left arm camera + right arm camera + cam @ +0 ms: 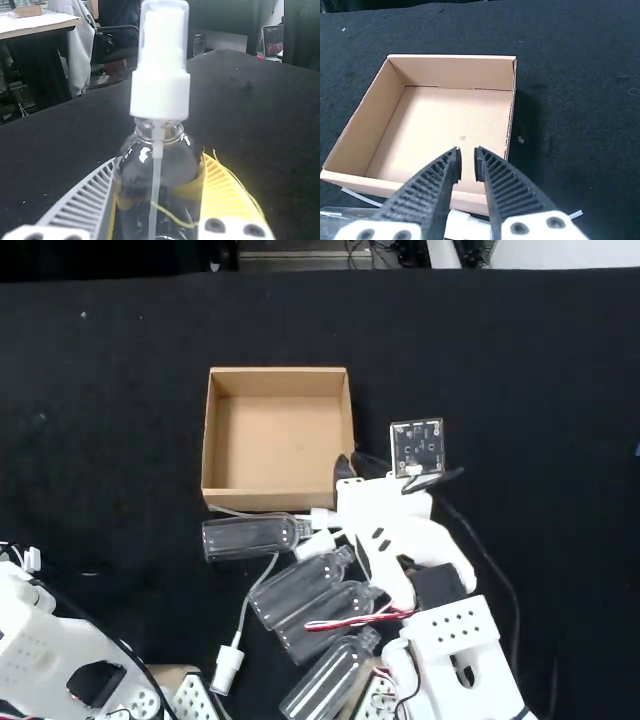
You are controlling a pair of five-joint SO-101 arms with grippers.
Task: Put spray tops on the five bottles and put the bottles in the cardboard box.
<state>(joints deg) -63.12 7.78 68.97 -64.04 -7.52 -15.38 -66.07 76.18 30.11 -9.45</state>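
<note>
Starting with the high view: the open brown cardboard box point(278, 371) sits mid black desk point(520, 360) with nothing in it. Clear plastic bottles lie fanned just below its near wall, and the top bottle point(248, 538) is almost against it. A loose white spray top point(227, 667) with a dip tube lies beside the fan. The right claw point(347, 471) hangs at the box's near corner.

Left wrist view: the left claw point(159, 162) is clenched on the held bottle point(150, 172), also clear plastic. A white capped sprayer point(161, 85) sits on its neck with the tube down inside. It looks perched rather than screwed home, but that's a guess. Keep that clench firm, press the sprayer down square, and twist until the collar meets the shoulder. A tilted collar will likely bind.

Right wrist view: the right claw point(467, 152) is nearly closed with a slim gap, grasping nothing. It is above the box's point(450, 70) near wall.

Writing: no label is readable on the bottle, sprayer or box.
</note>
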